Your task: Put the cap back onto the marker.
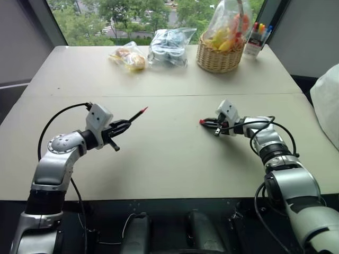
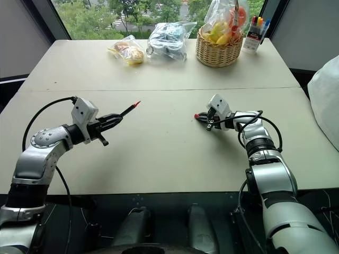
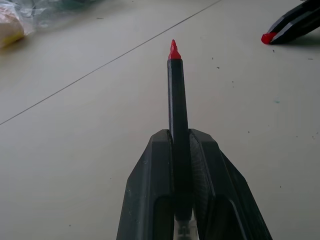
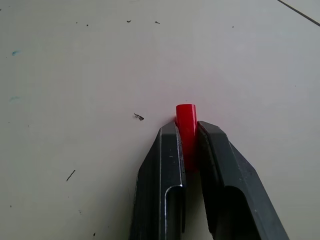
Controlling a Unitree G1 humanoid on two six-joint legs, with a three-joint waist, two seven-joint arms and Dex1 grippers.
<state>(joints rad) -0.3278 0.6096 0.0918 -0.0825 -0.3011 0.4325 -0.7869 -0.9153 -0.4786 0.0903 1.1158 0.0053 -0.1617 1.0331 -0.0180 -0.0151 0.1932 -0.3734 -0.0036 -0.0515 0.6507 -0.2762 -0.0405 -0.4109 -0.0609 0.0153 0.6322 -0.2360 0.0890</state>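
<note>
1. My left gripper (image 1: 123,126) was clamped on the marker (image 3: 177,125), holding it clear of the table (image 1: 175,159) with its bare red tip slanting up and toward my right side.
2. My right gripper (image 4: 186,132) was pinched shut on the cap (image 4: 186,122) low over the table; whether the cap was touching the surface I could not tell. The cap poked a little past my fingertips, pointing toward the marker.
3. Marker tip and cap sat well apart, with bare tabletop between them.
4. I judged alignment to be the main risk: the cap is tiny and held only by its sides, so a slightly crooked approach could make the tip strike the rim and twist the cap out of my pinch.
5. I could not see which end of the cap was open; if the closed end faced the tip, it would not seat.
6. Farther off stood a bagged wicker basket (image 1: 218,58), two plastic bags (image 1: 169,47) and a cup of markers (image 1: 255,39), all clear of my path.
</note>
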